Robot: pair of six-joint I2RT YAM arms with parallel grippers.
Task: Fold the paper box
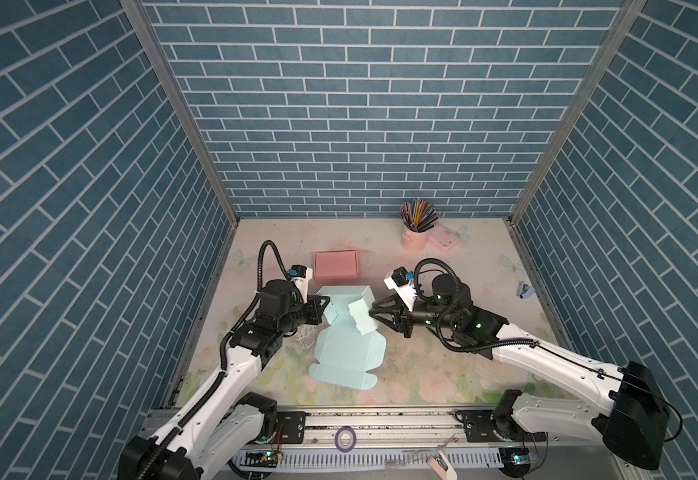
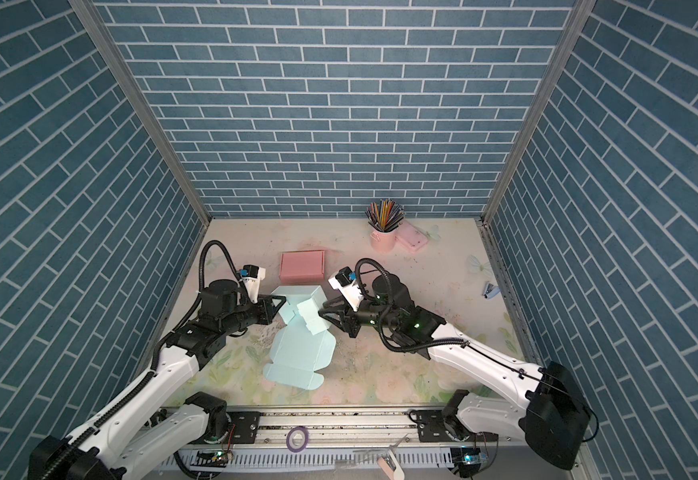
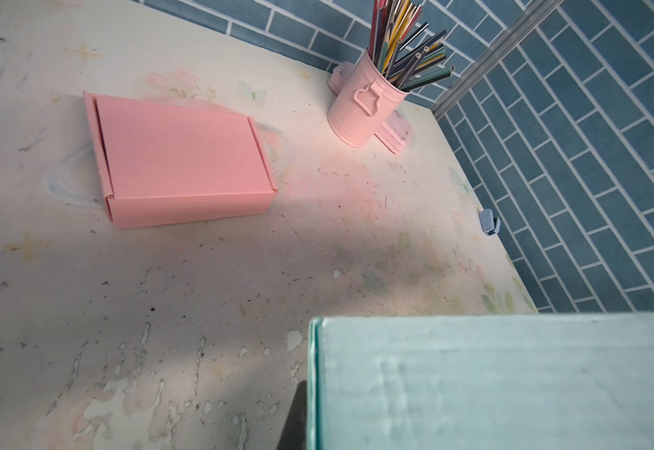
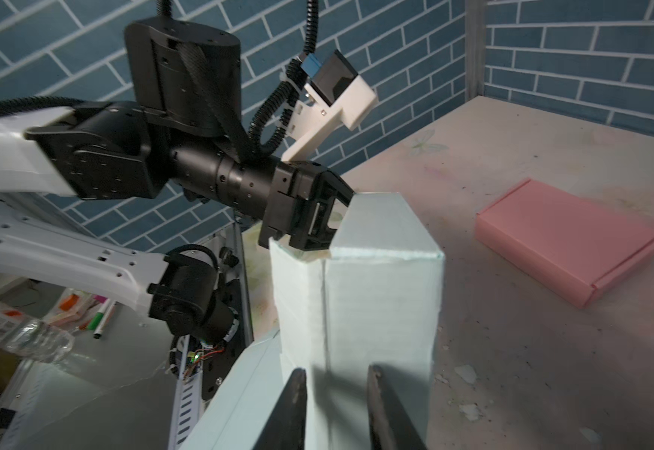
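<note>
Nearest the camera, on the front rail, there's a purple tape roll (image 1: 345, 437), not involved. Just past it, the paper box (image 1: 347, 353) sits mid-counter (image 1: 442, 365). It's a pale blue blank whose long axis runs near to far with a slight tilt. The near half lies flat on the counter, and the far end is already stood up into walls.

All the action is at that raised end. The left tool (image 4: 319, 228) comes in from the left and is clamped together on the top edge of the wall at the far-left corner, propping it up. The right tool (image 4: 337, 370) faces it from the right side. Its fingers (image 4: 298, 405) are apart, and the blue side wall sits right in front of the gap. I can't tell if they're actually touching the card.

So the box lies straight ahead of the right tool, between the two arms, and the right arm is the free one. My guess is the next move is pushing or pinching that right-side wall inward toward the left tool. It looks floppy, so the wall could buckle.

Further back there's a finished pink box (image 1: 336, 266), and a pencil cup (image 1: 414, 239) in the far corner.
</note>
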